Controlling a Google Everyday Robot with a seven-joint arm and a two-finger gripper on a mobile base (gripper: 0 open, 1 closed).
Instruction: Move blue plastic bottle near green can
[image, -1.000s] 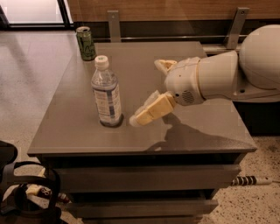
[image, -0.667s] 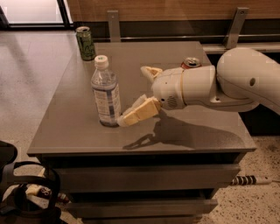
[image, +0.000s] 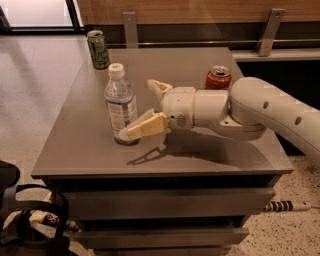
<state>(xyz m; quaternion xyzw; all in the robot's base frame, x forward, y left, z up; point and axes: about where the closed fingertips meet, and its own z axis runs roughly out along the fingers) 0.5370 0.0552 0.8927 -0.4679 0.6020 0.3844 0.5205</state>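
Observation:
The blue plastic bottle (image: 120, 105), clear with a white cap and a white-and-blue label, stands upright on the grey table (image: 90, 145), left of centre. The green can (image: 98, 49) stands at the table's far left corner, well behind the bottle. My gripper (image: 142, 107) reaches in from the right at the bottle's right side. It is open: one finger (image: 142, 127) lies in front of the bottle's base, the other finger (image: 157, 87) is behind and to the right. The bottle sits at the mouth of the gap, not gripped.
A red can (image: 218, 77) stands at the back right of the table, partly behind my arm (image: 270, 107). The table's drawers face the front. A wooden wall with metal brackets runs behind. Dark cables and gear lie on the floor at the lower left.
My gripper and arm have moved left across the table toward the bottle; the front finger now reaches its base. The red can has come into view. The bottle has not moved.

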